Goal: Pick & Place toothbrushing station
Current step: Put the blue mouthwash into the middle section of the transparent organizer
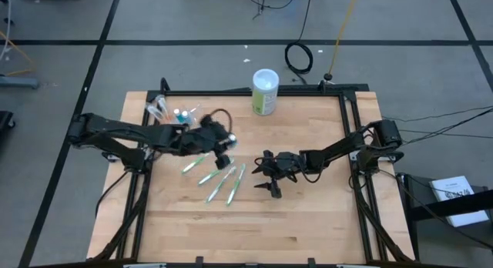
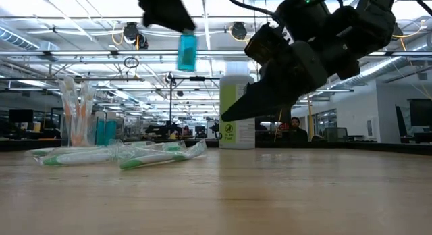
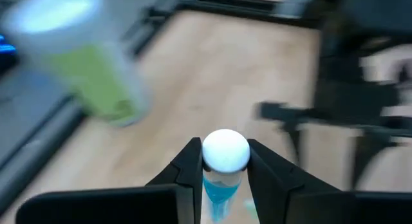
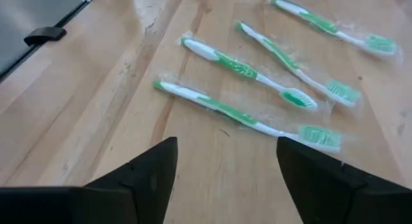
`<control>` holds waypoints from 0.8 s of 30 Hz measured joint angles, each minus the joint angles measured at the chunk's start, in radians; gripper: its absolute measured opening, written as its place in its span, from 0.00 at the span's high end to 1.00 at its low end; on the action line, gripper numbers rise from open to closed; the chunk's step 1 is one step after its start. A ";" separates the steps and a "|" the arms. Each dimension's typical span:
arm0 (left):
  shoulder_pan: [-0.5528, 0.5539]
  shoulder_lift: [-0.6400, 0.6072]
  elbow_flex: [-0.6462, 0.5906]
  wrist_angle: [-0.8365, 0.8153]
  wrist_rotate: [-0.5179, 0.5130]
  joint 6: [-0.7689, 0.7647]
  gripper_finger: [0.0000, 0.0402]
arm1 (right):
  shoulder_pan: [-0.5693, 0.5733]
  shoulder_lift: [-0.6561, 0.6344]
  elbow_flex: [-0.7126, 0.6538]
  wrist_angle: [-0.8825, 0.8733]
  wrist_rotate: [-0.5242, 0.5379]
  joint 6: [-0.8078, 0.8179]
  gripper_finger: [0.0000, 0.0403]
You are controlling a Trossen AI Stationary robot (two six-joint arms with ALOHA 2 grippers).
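The left gripper [image 3: 222,176] is up off the bench [image 1: 308,214], over its left-middle part, and its fingers [image 3: 188,169] are closed on a small teal tube [image 3: 223,166] with a round white cap, one finger pressed to each side. From bench level the tube [image 2: 187,51] hangs upright in the air, well above the wood.

Below and just to the right of that gripper, four green-and-white toothbrushes [image 1: 225,182] in clear wrappers lie flat on the bench in a loose fan, apart from each other. The right wrist camera looks down on them [image 4: 244,114] at a slant, heads pointing away from the arm's side.

The clear plastic cup [image 1: 160,109] stands near the back left corner of the bench, with pale pinkish toothbrushes [image 2: 75,110] upright in it and a couple of teal tubes [image 1: 182,114] just beside it.

The right gripper [image 1: 269,175] hangs low near the middle of the bench, just right of the loose toothbrushes. Its fingers [image 4: 145,172] are spread wide with only bare wood between them, holding nothing.

A bigger green-and-white canister [image 1: 264,92] stands upright at the back edge, well apart from both arms. Across the room, a person [image 2: 295,129] is in the background.
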 joint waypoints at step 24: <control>0.087 -0.518 -0.395 -0.237 -0.513 -0.425 0.79 | -0.036 -0.519 -0.185 -0.262 0.189 0.001 0.36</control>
